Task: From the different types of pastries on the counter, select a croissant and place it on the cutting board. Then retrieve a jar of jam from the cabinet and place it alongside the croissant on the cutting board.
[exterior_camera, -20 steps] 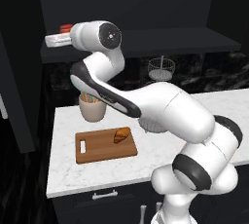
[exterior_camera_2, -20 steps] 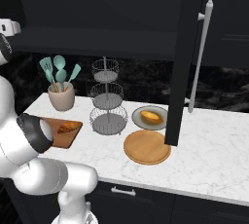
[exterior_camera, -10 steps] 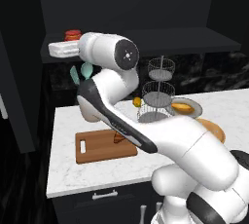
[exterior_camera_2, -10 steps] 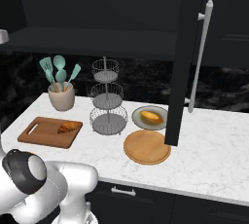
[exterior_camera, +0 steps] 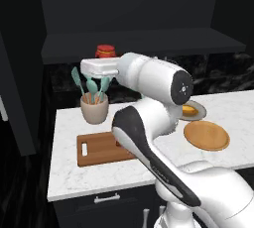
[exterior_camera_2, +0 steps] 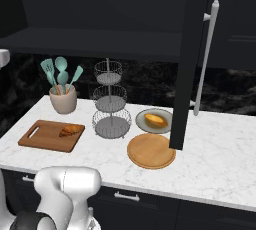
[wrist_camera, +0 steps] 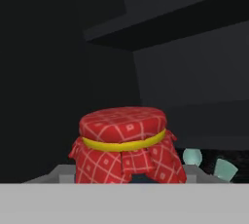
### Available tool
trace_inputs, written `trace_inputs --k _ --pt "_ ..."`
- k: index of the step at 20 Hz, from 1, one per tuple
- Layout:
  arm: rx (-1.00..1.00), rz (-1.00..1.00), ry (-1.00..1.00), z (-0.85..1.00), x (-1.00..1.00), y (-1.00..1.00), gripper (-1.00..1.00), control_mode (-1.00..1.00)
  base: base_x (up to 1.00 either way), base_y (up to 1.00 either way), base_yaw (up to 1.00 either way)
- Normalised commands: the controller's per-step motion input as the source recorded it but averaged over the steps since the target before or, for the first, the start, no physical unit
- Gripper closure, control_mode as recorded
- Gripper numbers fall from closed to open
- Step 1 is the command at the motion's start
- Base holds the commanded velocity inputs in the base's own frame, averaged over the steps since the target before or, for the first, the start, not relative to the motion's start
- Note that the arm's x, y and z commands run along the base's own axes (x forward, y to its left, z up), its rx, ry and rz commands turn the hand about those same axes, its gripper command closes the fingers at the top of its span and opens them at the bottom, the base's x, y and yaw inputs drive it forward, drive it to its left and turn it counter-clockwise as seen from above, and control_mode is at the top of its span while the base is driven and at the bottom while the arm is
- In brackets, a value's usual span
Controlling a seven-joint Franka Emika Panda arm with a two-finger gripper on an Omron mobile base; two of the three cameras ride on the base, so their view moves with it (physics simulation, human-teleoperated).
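Observation:
My gripper point(exterior_camera: 104, 58) is shut on the jar of jam point(exterior_camera: 105, 51), which it holds in the air above the beige utensil cup point(exterior_camera: 94, 108), just in front of the cabinet shelf point(exterior_camera: 144, 41). In the hand view the jar of jam point(wrist_camera: 125, 145) sits close up, upright, with a red checked cloth top and a yellow band. The croissant point(exterior_camera_2: 71, 130) lies on the cutting board point(exterior_camera_2: 47, 136) at the left end of the counter point(exterior_camera_2: 210, 144). In the left base view my arm hides part of the cutting board point(exterior_camera: 99, 148).
A paler pastry point(exterior_camera_2: 156, 120) rests on a grey plate beside a round wooden plate point(exterior_camera_2: 151, 150). A three-tier wire stand point(exterior_camera_2: 111, 104) is right of the utensil cup point(exterior_camera_2: 63, 101). An open black cabinet door point(exterior_camera_2: 187, 59) with a long handle hangs over the counter.
The arm has swung to the right and drawn the jar away from the left end of the shelf, until it hangs above the utensil cup. The grip stays shut.

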Motion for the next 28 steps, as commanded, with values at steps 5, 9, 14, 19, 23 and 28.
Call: trace_inputs --k 5,9,14,19,23,28 --pt "0.05 0.0 0.01 -0.25 -0.83 -0.57 1.0 -1.0 0.0 0.0 0.0" --pt "0.02 0.0 0.11 -0.47 -0.95 -0.37 1.0 -1.0 0.0 0.0 0.0" --pt "0.0 0.0 0.17 -0.64 -0.98 -0.22 1.0 -1.0 0.0 0.0 0.0" --pt "0.0 0.0 0.18 -0.67 -0.84 -0.31 1.0 -1.0 0.0 0.0 0.0" --pt "0.03 0.01 0.15 -0.76 -0.11 -0.43 1.0 -1.0 0.0 0.0 0.0" --pt "0.15 0.15 0.03 -0.91 0.12 -0.2 1.0 -1.0 0.0 0.0 0.0"
